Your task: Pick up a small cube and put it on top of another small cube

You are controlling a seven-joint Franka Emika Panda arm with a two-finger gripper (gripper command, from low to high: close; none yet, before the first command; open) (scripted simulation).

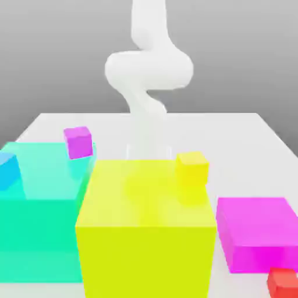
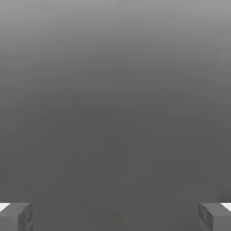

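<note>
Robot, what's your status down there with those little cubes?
Pincer open, nothing gripped. Small purple cube and small yellow cube not stacked. Big yellow block stands in front of the arm, possible obstacle.

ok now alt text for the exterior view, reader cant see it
A white robot arm stands behind a large yellow block bearing a small yellow cube. A large turquoise block with small purple and blue cubes sits left; a flat magenta block and small red cube sit right.
</note>
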